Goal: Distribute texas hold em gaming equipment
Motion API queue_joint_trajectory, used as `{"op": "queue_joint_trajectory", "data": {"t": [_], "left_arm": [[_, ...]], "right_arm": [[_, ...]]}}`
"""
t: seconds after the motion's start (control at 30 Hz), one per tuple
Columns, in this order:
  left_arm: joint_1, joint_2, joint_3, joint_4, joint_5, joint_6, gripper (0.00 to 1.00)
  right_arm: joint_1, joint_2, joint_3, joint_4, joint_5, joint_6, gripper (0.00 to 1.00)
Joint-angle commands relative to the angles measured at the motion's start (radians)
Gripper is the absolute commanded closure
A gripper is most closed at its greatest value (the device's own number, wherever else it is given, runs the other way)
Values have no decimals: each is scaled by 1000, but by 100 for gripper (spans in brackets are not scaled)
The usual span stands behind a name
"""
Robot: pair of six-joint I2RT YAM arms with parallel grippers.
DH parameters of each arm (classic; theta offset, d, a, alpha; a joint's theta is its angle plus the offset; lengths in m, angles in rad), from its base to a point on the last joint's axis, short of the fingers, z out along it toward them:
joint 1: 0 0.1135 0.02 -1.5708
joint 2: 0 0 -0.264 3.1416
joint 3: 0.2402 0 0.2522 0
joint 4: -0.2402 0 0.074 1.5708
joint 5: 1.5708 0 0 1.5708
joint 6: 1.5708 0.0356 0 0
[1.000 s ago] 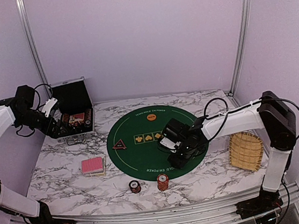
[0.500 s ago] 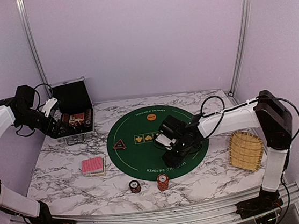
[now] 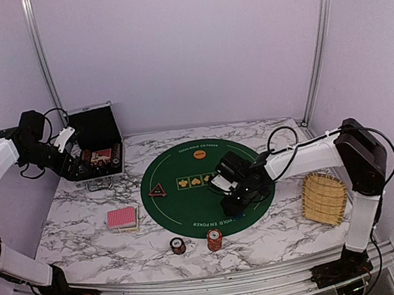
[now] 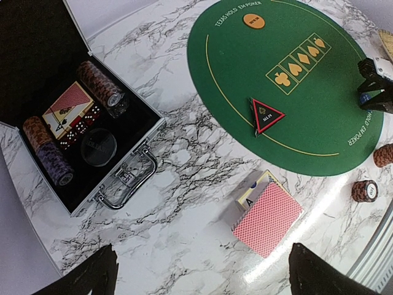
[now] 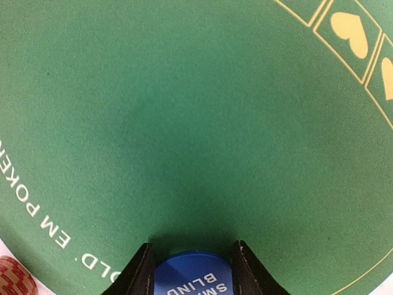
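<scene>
My right gripper is closing on a blue round "small blind" button, low over the green poker mat; in the top view the right gripper is at the mat's near right part. My left gripper is open and empty, high above the marble beside the black case. A red-backed card deck lies on the marble, also in the top view. A dark triangular marker and an orange button lie on the mat. An orange-red chip stack and a dark chip stack stand near the front edge.
The open case holds chip rolls, red-backed cards, dice and a dark disc. A tan wicker tray lies at the right side of the table. Metal frame posts stand at the back corners.
My right gripper shifted slightly left and then back right over the mat, now closing on the blue button. The left arm has hardly moved.
</scene>
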Motion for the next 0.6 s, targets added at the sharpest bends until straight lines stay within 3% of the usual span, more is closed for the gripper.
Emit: {"op": "queue_joint_trajectory", "data": {"t": [0.0,0.17,0.57], "left_arm": [[-4,-12,32,-26,0,15,1],[-4,-11,35,-26,-1,17,1],[-4,-11,28,-28,-5,17,1]], "right_arm": [[-20,-59,-67,-9,14,21,61],[-29,-92,-103,-12,27,28,65],[11,-171,66,-92,-26,35,25]]}}
